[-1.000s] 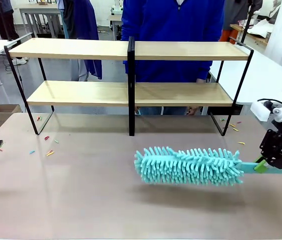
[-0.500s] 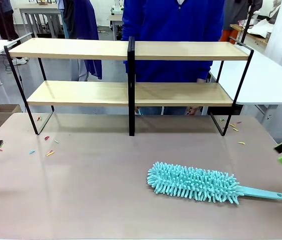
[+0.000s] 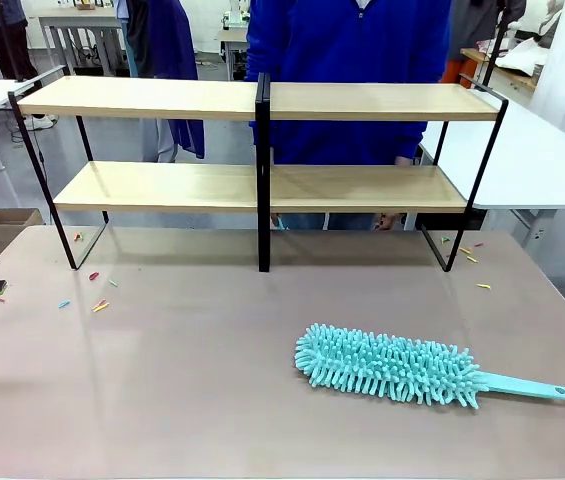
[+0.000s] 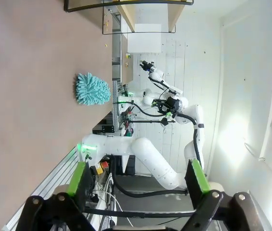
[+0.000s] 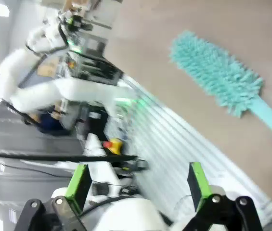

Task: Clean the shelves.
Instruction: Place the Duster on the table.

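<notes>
The shelves [image 3: 262,145] stand at the far side of the counter [image 3: 162,370], their four light wooden boards bare, with a person in a blue top [image 3: 347,60] right behind them. In the front view a teal microfibre duster [image 3: 392,366] lies flat on the counter, well apart from the shelves, fluffy head toward the middle and handle pointing to the robot's right edge. Small coloured scraps [image 3: 97,303] dot the counter near the shelves' left leg, and a few more lie by the right leg.

The left wrist view adds the left claw [image 4: 138,180], its green-padded fingers spread wide with nothing between them; the duster [image 4: 92,89] shows end-on, farther off. The right wrist view, somewhat blurred, shows the right claw [image 5: 138,180] likewise wide and empty, off the counter's edge, with the duster [image 5: 217,72] seen lengthwise on the counter.
</notes>
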`<state>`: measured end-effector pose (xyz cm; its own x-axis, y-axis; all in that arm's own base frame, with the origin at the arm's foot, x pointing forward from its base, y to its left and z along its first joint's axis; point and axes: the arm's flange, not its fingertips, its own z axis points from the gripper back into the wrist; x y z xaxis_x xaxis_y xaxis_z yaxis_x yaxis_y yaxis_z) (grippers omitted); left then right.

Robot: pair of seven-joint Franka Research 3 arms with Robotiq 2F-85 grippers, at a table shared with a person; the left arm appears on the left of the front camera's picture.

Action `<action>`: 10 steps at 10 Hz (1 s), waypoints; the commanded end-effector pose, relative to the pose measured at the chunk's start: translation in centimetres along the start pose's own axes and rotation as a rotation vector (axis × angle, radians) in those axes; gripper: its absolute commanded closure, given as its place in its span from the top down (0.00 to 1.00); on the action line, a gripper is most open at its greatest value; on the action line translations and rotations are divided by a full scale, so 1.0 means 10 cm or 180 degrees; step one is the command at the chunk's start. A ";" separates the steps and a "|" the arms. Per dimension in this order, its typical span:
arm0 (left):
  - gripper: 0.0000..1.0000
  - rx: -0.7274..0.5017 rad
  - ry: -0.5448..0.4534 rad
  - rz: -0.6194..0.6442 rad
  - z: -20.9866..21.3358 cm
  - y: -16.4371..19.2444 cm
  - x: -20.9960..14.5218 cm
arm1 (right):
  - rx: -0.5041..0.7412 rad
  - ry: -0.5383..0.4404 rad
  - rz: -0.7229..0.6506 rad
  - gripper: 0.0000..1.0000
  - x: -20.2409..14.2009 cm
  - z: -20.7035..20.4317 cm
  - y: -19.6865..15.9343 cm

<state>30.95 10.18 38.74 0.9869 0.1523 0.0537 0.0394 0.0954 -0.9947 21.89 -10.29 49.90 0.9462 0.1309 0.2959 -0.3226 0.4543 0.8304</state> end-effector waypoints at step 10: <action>1.00 -0.0093 -0.0022 -0.0075 -0.02 -0.02 -0.01 | 0.0114 -0.0371 -0.0945 1.00 0.20 0.03 -0.10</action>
<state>30.98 10.21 38.72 0.9869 0.1523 0.0529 0.0386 0.0949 -0.9947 24.31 -10.54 49.95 0.9896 -0.1227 0.0755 -0.0167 0.4226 0.9062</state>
